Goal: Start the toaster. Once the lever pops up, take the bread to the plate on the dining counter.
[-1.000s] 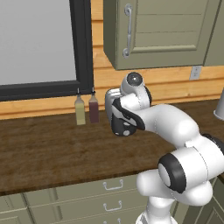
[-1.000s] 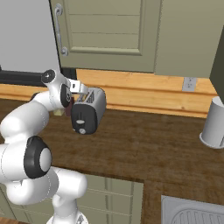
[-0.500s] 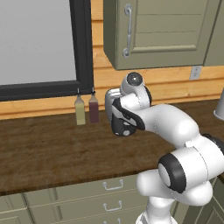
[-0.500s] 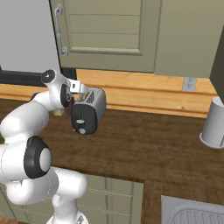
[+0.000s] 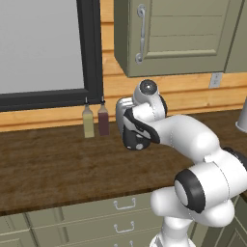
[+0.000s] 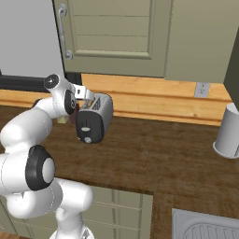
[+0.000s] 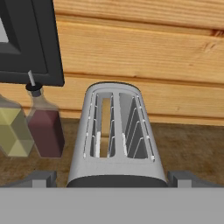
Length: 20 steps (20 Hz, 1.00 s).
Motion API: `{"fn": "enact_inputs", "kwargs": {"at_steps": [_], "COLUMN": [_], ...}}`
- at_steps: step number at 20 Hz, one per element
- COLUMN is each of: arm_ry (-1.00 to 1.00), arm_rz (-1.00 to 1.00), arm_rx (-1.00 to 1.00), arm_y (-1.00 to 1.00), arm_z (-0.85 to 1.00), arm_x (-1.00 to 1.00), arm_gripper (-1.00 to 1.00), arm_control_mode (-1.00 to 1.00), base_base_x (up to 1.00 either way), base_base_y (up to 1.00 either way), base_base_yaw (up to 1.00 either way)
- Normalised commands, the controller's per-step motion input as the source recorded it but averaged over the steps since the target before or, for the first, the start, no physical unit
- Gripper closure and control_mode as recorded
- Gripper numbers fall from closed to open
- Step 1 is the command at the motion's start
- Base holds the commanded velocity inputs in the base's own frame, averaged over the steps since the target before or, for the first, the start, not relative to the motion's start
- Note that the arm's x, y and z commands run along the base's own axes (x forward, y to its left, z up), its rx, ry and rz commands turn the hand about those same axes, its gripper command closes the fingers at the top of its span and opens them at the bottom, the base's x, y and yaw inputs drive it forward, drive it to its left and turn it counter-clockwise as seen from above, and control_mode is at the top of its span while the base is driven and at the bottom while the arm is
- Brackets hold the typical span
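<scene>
The gripper (image 7: 112, 178) has its jaws spread wide, one fingertip on each side of the toaster's near end; the toaster (image 7: 116, 135) stands on the dark wooden counter (image 5: 53, 169) near the wall; the bread (image 7: 104, 127) sits in its left slot; two bottles (image 7: 30, 127) stand beside it.

Dark wood-grain bench (image 5: 53, 169) with olive drawers (image 5: 96, 217) below; plank wall (image 6: 154, 100), black-framed window (image 5: 43, 48), olive cupboard (image 5: 178, 34) above.
</scene>
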Motion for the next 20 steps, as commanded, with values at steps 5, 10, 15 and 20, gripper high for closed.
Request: {"fn": "enact_inputs", "kwargs": {"at_steps": [5, 10, 15, 20], "arm_ry": [0.0, 0.0, 0.0, 0.0], "arm_rz": [0.0, 0.0, 0.0, 0.0], "arm_rx": [0.0, 0.0, 0.0, 0.0], "arm_y": [0.0, 0.0, 0.0, 0.0], "arm_z": [0.0, 0.0, 0.0, 0.0], "arm_x": [0.0, 0.0, 0.0, 0.0], "arm_gripper": [-1.0, -1.0, -1.0, -1.0], "arm_control_mode": [-1.0, -1.0, -1.0, -1.0], "base_base_x": [0.0, 0.0, 0.0, 0.0], "base_base_y": [0.0, 0.0, 0.0, 0.0], "base_base_yaw": [0.0, 0.0, 0.0, 0.0]}}
